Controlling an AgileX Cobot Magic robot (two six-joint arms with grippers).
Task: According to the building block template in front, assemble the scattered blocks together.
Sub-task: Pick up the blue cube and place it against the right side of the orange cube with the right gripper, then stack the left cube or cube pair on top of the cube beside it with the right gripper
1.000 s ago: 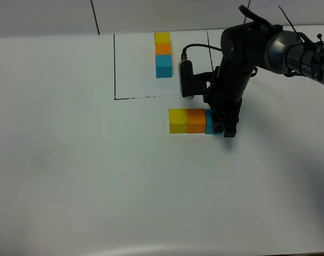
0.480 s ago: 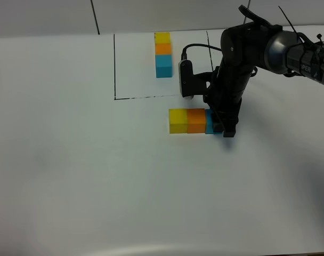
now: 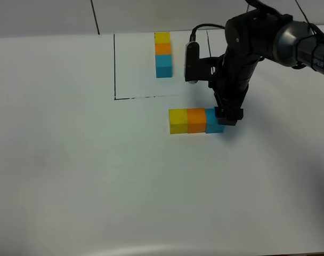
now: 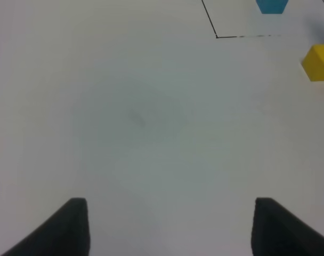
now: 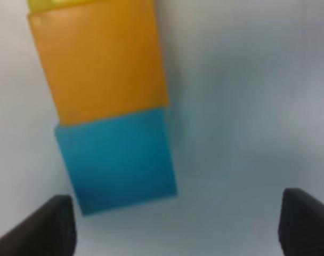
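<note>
**Blocks joined in a row, right gripper above the blue end**

Over bare table (image 3: 98,176) the left gripper (image 4: 171,216) is seen with its fingers apart and nothing between them. Further right, the template (image 3: 163,54) is laid from 12 to 6 o'clock: yellow, orange, blue. At about 5 o'clock from it the blocks are set touching, from 9 to 3 o'clock: yellow block (image 3: 178,120), orange block (image 3: 196,120), blue block (image 3: 212,125). Above the blue block the right gripper (image 3: 227,118) is held, fingers spread clear of its sides. The colour order is judged matched and the joining done. Next, a straight lift away is called for, so that the row is not nudged. No container is seen.
</note>
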